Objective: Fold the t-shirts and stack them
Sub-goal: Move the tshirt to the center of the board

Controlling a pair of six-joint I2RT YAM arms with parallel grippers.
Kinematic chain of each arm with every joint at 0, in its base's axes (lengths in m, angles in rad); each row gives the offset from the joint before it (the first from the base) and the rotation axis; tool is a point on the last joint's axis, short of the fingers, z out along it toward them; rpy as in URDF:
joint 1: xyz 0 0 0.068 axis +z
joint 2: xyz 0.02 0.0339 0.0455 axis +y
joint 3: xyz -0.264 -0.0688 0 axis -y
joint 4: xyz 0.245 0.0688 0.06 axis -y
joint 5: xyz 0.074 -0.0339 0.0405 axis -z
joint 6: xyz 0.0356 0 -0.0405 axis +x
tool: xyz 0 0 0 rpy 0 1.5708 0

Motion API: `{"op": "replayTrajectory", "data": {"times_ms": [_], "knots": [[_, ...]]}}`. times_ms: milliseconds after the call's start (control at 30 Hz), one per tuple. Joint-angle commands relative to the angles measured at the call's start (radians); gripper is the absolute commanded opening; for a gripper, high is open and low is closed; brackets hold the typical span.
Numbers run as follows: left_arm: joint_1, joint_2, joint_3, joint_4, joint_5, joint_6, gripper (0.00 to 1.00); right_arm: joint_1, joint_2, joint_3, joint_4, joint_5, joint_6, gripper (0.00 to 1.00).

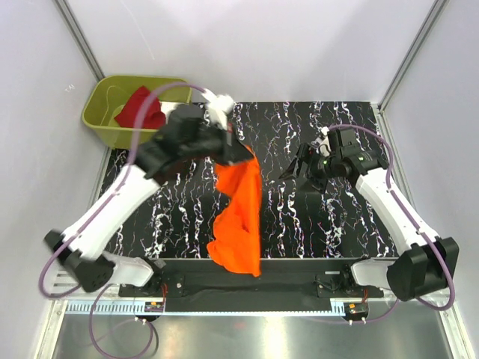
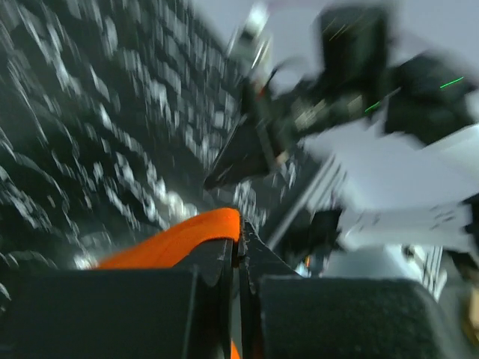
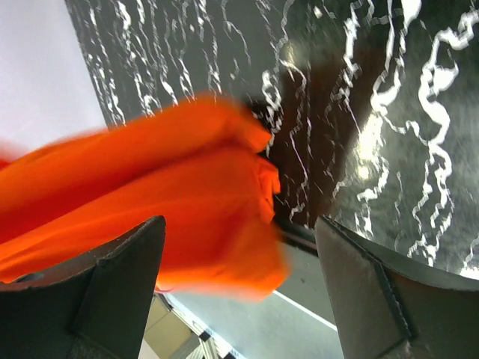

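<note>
Arms in mid-task over the marbled black table (image 1: 329,224). The left arm (image 1: 112,209) reaches diagonally from the table's near left corner with its elbow raised. The left gripper (image 1: 233,146) is pinched together on the upper edge of the orange t-shirt (image 1: 241,217), which hangs above the table's middle and drapes toward its near edge. The right arm (image 1: 389,202) bends inward over the table's right half. The right gripper (image 1: 298,167) has its jaws spread wide, holds nothing and points at the shirt.

Only the overhead view shows the dark red t-shirt (image 1: 139,109), lying in the olive-green bin (image 1: 97,123) beyond the table's far left corner. The blurred left wrist view shows the orange edge clamped between closed fingers. The right wrist view shows orange folds between its parted fingers; contact cannot be told.
</note>
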Motion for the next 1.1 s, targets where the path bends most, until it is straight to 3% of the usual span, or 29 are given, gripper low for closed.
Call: {"op": "replayTrajectory", "data": {"times_ms": [0,333,500,567,667,767,800,867,933,1000,1033,1067], "knots": [[-0.076,0.024,0.023,-0.016,0.000,0.022,0.00,0.002,-0.055,-0.020,-0.029,0.029,-0.016,0.89],[-0.070,0.048,0.475,0.025,-0.167,0.107,0.00,0.002,-0.092,-0.009,-0.018,0.002,-0.030,0.85],[-0.070,-0.007,0.541,0.002,-0.300,0.197,0.00,0.002,-0.109,-0.020,-0.021,0.010,-0.021,0.84],[-0.070,0.005,0.558,-0.039,-0.274,0.213,0.00,0.002,-0.116,-0.032,-0.018,0.015,-0.016,0.84],[-0.085,0.070,0.546,-0.096,-0.088,0.172,0.00,0.002,-0.123,-0.043,-0.023,0.035,-0.012,0.84],[-0.221,0.117,0.447,-0.134,-0.066,0.220,0.00,0.002,-0.110,-0.032,-0.050,0.084,-0.018,0.85],[-0.322,0.142,0.408,-0.151,-0.085,0.251,0.00,0.002,-0.107,-0.027,-0.060,0.108,-0.023,0.86],[-0.419,0.178,0.385,-0.249,-0.138,0.328,0.00,0.002,-0.092,-0.012,-0.086,0.140,-0.027,0.87],[-0.485,0.249,0.338,-0.336,-0.094,0.345,0.01,0.002,-0.074,-0.003,-0.104,0.177,-0.033,0.88],[-0.496,0.260,0.238,-0.360,-0.109,0.337,0.33,0.001,-0.058,0.000,-0.110,0.194,-0.035,0.88],[-0.498,0.240,0.189,-0.328,-0.135,0.334,0.56,0.001,-0.044,0.008,-0.116,0.200,-0.035,0.88],[-0.498,0.184,0.145,-0.302,-0.199,0.328,0.72,0.001,-0.037,0.013,-0.124,0.208,-0.038,0.88]]}}
